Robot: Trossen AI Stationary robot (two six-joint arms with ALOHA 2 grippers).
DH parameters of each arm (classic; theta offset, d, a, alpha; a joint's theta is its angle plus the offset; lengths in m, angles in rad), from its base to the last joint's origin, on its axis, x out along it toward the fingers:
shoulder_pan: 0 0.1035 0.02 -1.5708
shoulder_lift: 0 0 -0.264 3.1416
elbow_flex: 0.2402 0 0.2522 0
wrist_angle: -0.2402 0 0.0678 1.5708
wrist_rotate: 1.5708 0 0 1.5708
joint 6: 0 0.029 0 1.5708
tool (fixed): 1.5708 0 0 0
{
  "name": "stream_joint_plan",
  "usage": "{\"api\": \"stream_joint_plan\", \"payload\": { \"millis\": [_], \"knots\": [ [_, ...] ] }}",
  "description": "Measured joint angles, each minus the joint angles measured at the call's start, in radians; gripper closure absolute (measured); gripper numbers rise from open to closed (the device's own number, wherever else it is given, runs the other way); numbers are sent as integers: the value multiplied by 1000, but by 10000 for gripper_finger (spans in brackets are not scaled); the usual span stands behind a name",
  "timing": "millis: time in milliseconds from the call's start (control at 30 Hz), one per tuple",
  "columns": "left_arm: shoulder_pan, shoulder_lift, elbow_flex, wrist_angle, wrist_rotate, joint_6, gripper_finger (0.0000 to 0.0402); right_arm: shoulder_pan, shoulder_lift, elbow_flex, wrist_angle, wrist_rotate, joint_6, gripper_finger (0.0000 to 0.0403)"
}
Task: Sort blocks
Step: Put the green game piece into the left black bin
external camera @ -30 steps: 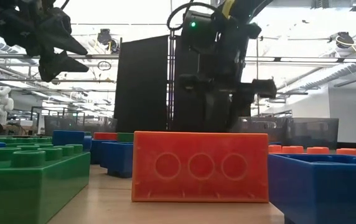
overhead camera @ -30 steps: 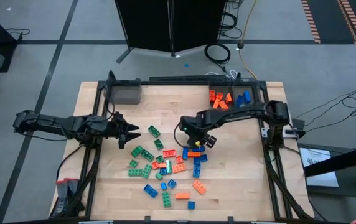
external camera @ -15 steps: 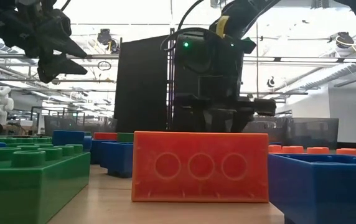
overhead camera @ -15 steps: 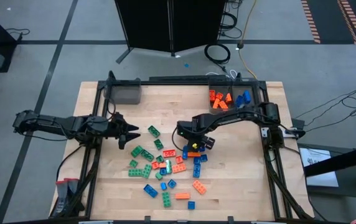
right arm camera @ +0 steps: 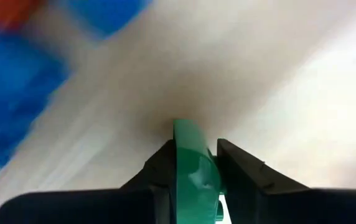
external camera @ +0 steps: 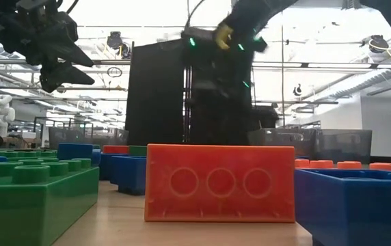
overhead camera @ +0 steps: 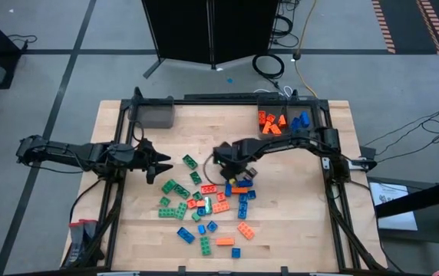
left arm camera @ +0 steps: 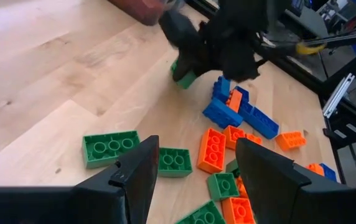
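Right gripper pinches one green block just above the wooden table, beside the loose pile of blocks at table centre. Left gripper, fingers spread and empty, hovers over the table's left side. Two grey bins: one at far left, one at far right holding orange and blue blocks.

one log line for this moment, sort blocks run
right gripper: shut on green block, low over pile | left gripper: open, waiting at table's left | far-right bin: orange, blue blocks
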Motion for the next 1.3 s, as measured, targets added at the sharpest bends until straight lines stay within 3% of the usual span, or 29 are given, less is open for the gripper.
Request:
{"api": "stream_joint_plan", "payload": {
  "millis": [200, 467, 600, 800, 900, 1167, 1233, 1300],
  "knots": [
    [0, 0, 0, 1, -17, 0, 186, -125, -1, 222, 130, -99, 205, 329],
    [0, 0, 0, 4, -20, 0, 186, -243, 26, 371, 542, -242, 545, 329],
    [0, 0, 0, 4, -20, 0, 186, -251, 146, 526, 603, -309, 656, 329],
    [0, 0, 0, 3, -20, -1, 186, -245, 409, 864, 602, -383, 778, 329],
    [0, 0, 0, 0, -19, -14, 186, -263, 432, 803, 813, -430, 922, 329],
    [0, 0, 0, -44, 22, -54, 186, -305, 512, 799, 916, -433, 1071, 329],
    [0, 0, 0, -32, -18, -52, 186, -305, 523, 799, 965, -460, 1120, 329],
    [0, 0, 0, -33, -147, -45, 186, -307, 523, 800, 973, -505, 1139, 329]
  ]
}}
